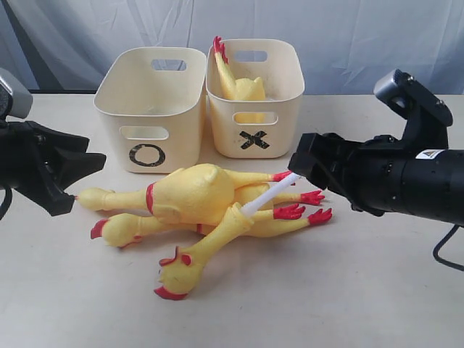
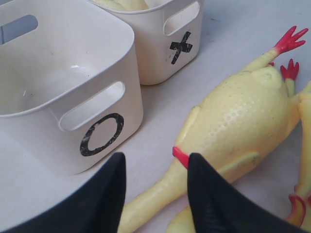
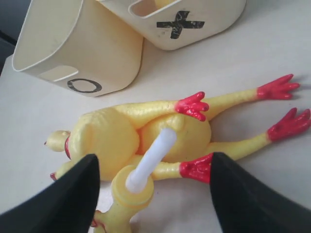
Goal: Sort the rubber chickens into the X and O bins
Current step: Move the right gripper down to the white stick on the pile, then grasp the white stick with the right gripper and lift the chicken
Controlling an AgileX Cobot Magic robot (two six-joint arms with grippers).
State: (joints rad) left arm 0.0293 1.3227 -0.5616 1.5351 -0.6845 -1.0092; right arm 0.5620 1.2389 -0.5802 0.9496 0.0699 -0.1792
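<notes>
Left pincer [image 2: 155, 162] and right pincer [image 3: 154, 160] are partly open, empty, near the piled rubber chickens [image 1: 210, 203], which look soft, light, squashy (probably best pinched at a slim neck).

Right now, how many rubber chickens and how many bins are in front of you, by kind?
Yellow rubber toy chickens: 4 (3 piled on the table, 1 chicken inside the X tub)
Cream plastic rectangular tubs: 2 (the X tub and the O tub)
Total: 6
</notes>
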